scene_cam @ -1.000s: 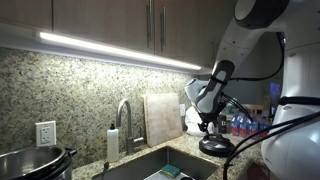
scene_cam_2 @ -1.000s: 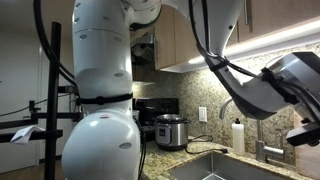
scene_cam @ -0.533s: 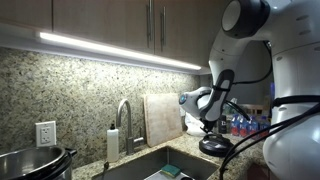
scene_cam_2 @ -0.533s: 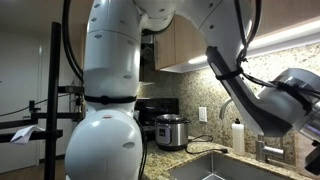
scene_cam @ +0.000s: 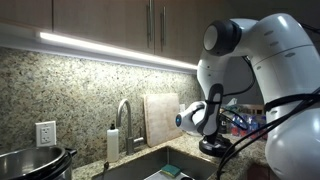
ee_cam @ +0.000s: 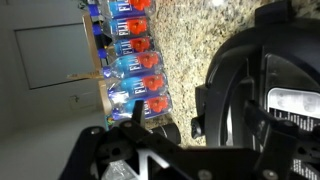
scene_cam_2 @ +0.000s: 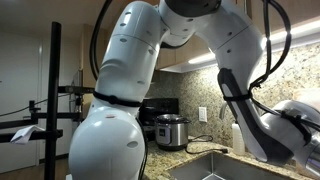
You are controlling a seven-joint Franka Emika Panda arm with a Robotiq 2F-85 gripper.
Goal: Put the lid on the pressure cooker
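The black lid (scene_cam: pixel 214 147) lies on the counter right of the sink. In the wrist view the lid (ee_cam: pixel 262 92) fills the right side, close to the camera. My gripper (scene_cam: pixel 209 128) hangs just above the lid. In the wrist view the gripper (ee_cam: pixel 197 116) has its two dark fingers spread wide, with part of the lid between them, and nothing is clamped. The shiny steel pressure cooker (scene_cam: pixel 36 161) stands at the far left of the counter, and it also shows in an exterior view (scene_cam_2: pixel 172 130). The gripper is outside the picture there.
A sink (scene_cam: pixel 158 166) with a faucet (scene_cam: pixel 125 112) lies between cooker and lid. A soap bottle (scene_cam: pixel 112 143) and a cutting board (scene_cam: pixel 162 118) stand against the granite wall. Several water bottles (ee_cam: pixel 135 58) stand beside the lid. Cabinets hang overhead.
The arm's upper links have swung left and lower over the counter. The gripper has stayed at the lid and turned a little. The lid has not moved.
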